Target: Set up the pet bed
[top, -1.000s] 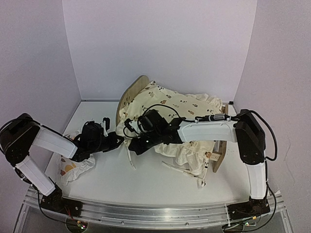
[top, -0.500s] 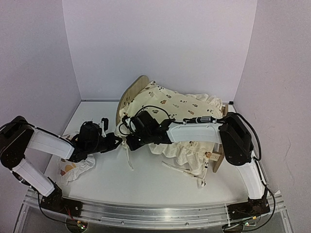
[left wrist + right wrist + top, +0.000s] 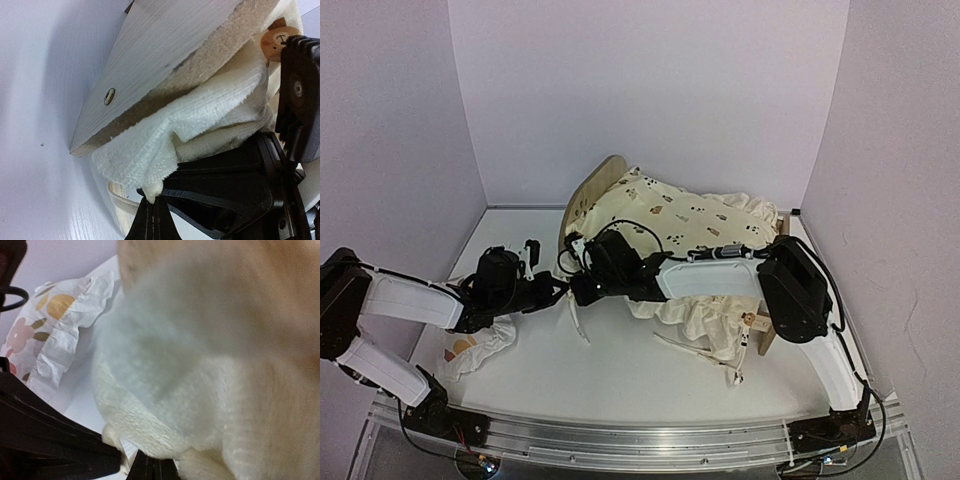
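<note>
Bed [image 3: 782,224] sat toward the back and right of the desk [image 3: 620,375], lying crosswise. Light wood throughout. Arched headboard [image 3: 586,198] formed its left end, upright and the tallest part. The low footboard [image 3: 772,330] closed the right end, near the right arm's upright link. In the left wrist view the headboard [image 3: 165,45] showed a pale, fine-grained face, a rough cut edge and one metal screw head set flush. Cushion [image 3: 680,212], cream with small brown prints, was heaped over the frame between the two boards and hid the base. Its ruffled edge spilled over the near side onto the desk, with ties trailing. Left pincer [image 3: 558,291] lay low at the near foot of the headboard, closed tight. A corner of the cushion's [image 3: 200,115] white terry underside was nipped at the tips of that pincer [image 3: 152,222]. Right pincer [image 3: 577,292] sat just beside it, pointing toward it, also closed. In its own view the tips [image 3: 150,469] met under blurred cloth crowding the lens; could not tell whether any fabric was caught. A small brown bear-face print [image 3: 277,40] showed on the cushion. Pillow [image 3: 470,345], white with orange-brown prints, lay crumpled on the desk beneath the left arm, apart from the bed.
</note>
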Motion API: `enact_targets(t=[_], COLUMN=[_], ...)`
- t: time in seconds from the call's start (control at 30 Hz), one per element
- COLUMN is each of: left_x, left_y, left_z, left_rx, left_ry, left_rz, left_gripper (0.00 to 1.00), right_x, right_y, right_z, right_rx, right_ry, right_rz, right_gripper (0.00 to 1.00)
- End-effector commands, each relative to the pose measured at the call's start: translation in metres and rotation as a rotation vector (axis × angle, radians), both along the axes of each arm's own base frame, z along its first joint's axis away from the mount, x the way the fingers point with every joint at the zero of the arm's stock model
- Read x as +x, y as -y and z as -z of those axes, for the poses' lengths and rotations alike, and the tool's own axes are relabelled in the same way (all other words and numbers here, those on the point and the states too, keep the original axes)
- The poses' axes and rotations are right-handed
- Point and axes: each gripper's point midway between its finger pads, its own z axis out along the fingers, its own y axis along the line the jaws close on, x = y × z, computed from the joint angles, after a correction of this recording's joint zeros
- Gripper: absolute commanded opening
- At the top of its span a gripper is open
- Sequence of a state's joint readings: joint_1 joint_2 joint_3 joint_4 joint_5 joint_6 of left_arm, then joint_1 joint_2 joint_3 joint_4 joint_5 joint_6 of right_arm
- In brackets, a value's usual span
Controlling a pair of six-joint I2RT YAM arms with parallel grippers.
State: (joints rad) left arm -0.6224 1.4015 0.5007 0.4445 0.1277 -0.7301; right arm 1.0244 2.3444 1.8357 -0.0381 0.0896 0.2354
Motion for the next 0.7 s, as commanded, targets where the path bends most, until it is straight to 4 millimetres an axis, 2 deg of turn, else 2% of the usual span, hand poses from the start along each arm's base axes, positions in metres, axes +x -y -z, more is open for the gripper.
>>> enact_targets(t=[0.0,0.23,0.43,0.67], left_x=[0.003,0.002,0.003,0.002], left_y=[0.001,-0.001,0.0,0.003], left_z=[-0.019,-0.035,-0.048,-0.057], left_rx=[0.005,0.011,0.02,0.019], left_ry=[0.043,0.063,0.075,0.08], left_rz=[0.013,0.015,0.025,0.044], left_gripper=[0.0,0.01,0.02,0.06], right_x=[-0.003,-0.015,-0.013,-0.012], right_y=[-0.022,-0.031,-0.033,-0.039], right_z=[-0.015,-0.004,-0.013,-0.022], right_rx=[0.139,0.249,0.423,0.51], right_ry=[0.075,0.128,0.14,0.144], right_rz=[-0.087,-0.212,-0.237,-0.268], right_gripper=[0.0,0.0,0.0,0.0])
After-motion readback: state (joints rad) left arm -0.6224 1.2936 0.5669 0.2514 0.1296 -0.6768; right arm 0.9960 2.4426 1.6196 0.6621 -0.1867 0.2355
